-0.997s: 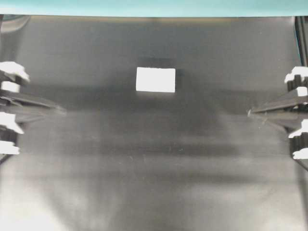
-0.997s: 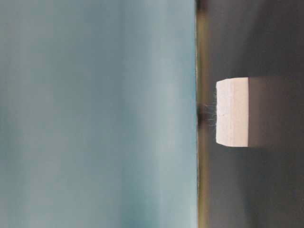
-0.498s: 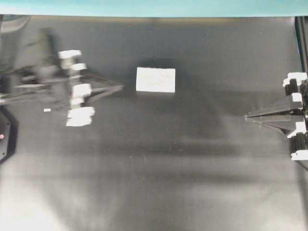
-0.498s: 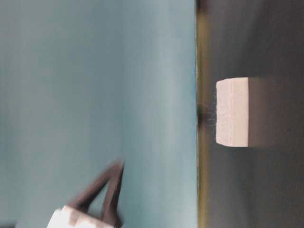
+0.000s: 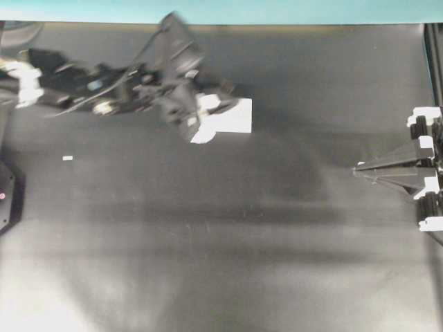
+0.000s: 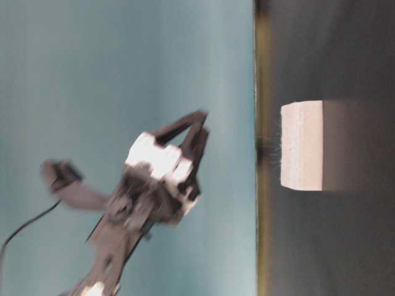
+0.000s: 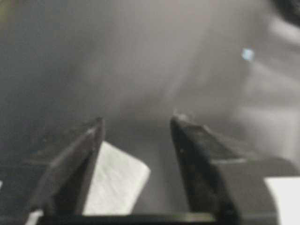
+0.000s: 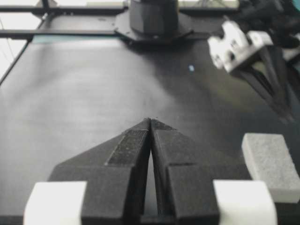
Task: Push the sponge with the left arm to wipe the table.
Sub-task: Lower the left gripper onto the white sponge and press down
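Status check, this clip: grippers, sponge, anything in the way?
Left gripper open above sponge, no contact visible. Right gripper shut, parked. Only a white fleck elsewhere on table.

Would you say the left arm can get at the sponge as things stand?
Probably yes: the left gripper hangs open just above the sponge, which sits on bare table, and nothing lies between them. The right gripper is well off to the side.

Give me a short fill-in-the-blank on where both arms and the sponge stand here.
1. The white rectangular foam sponge rests on the matte ____ table.
2. The left pincer has its fingers ____.
3. The right pincer has its fingers ____.

Missing words: black; open; shut
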`<move>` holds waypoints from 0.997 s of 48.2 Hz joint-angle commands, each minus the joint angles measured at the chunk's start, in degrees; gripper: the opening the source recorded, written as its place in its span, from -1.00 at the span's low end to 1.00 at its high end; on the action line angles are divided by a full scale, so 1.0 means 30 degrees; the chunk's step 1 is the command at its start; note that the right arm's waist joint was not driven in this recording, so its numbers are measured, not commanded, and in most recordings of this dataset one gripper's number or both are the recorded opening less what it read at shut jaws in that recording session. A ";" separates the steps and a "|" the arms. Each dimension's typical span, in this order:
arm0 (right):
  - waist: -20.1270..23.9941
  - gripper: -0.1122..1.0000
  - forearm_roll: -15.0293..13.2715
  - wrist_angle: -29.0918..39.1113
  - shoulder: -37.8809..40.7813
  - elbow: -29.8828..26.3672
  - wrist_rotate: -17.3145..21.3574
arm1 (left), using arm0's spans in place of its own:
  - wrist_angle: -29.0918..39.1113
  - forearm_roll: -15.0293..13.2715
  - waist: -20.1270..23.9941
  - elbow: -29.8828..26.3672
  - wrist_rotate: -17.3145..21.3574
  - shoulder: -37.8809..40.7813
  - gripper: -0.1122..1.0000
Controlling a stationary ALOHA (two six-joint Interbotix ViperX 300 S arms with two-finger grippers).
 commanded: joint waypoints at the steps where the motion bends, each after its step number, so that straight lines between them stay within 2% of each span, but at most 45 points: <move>1: 0.0000 -0.80 0.0059 -0.0088 0.0088 -0.0059 0.0000 | 0.0352 0.0059 0.0381 -0.1084 -0.0205 0.0967 0.34; 4: 0.0000 -0.80 0.0059 -0.0088 0.0029 -0.0029 0.0000 | 0.0908 0.0059 0.0703 -0.1758 -0.0586 0.1934 0.43; 16: 0.0000 -0.79 0.0059 -0.0088 0.0000 0.0205 0.0000 | 0.1758 0.0088 0.1436 -0.2695 -0.0996 0.3779 0.34; 48: 0.0000 -0.80 0.0059 -0.0088 -0.0029 0.0586 -0.0059 | 0.1758 0.0059 0.0674 -0.1611 -0.2959 0.4482 0.33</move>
